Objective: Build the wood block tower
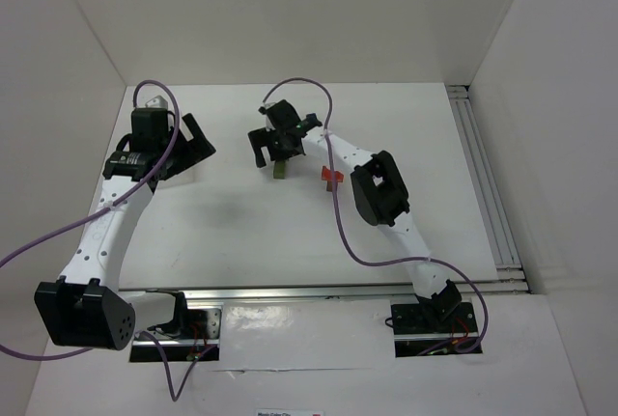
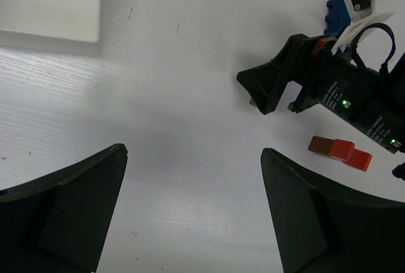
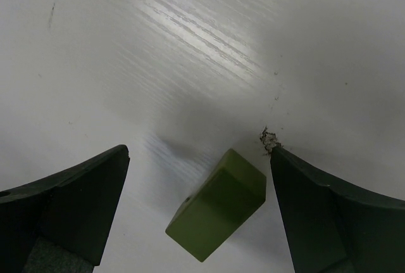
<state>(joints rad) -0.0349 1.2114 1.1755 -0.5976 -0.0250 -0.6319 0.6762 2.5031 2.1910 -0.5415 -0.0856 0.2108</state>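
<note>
An olive green block (image 3: pixel 218 213) lies flat on the white table, between the fingers of my right gripper (image 3: pixel 199 152), which is open and touches nothing. In the top view the olive block (image 1: pixel 279 170) sits just below the right gripper (image 1: pixel 273 146). A red block (image 2: pixel 350 154) lies end to end with a brown-orange block (image 2: pixel 321 146); the red one shows beside the right arm in the top view (image 1: pixel 331 177). A blue block (image 2: pixel 335 13) lies partly hidden behind the right arm. My left gripper (image 2: pixel 193 152) is open and empty over bare table, at the far left in the top view (image 1: pixel 198 139).
A white rectangular tray (image 2: pixel 50 7) lies at the upper left of the left wrist view. The right arm's black gripper (image 2: pixel 278 83) and purple cable cross that view at right. White walls enclose the table, with a metal rail (image 1: pixel 488 184) along the right side.
</note>
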